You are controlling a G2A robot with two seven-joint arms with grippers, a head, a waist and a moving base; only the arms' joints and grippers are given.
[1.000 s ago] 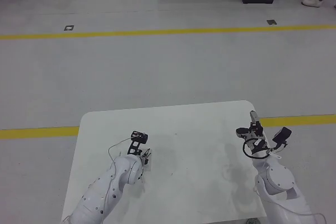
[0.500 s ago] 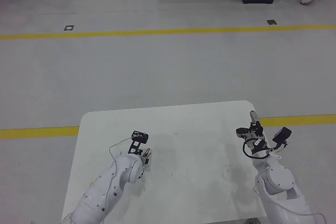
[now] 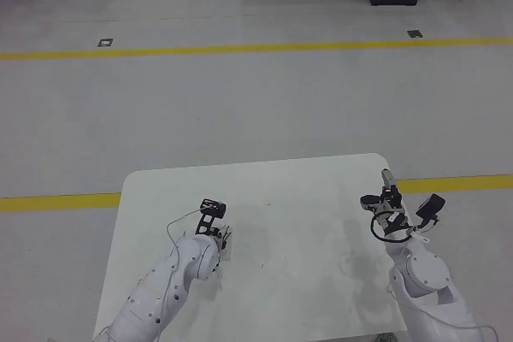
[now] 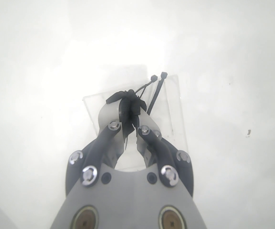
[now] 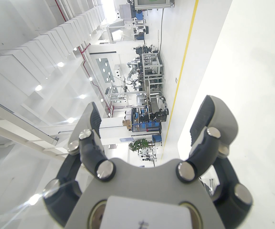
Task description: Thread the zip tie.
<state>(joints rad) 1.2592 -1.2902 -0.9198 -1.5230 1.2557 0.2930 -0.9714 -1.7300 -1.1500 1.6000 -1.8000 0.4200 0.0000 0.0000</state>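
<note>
Clenching your left fingers (image 4: 105, 114) on the thin black plastic zip tie (image 4: 157, 90); right fingers (image 5: 221, 115) gape empty; threading looks unstarted.

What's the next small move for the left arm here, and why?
Probably lift the left gripper slightly: it is shut on a black zip tie over the clear sheet, while the right gripper is open and empty.

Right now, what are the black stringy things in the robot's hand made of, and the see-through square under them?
The zip ties look like thin matte black plastic: narrow straps with small square heads, pinched in the left hand. The clear sheet is probably glossy plastic, or glass: the white table shows through and its edges catch light.
</note>
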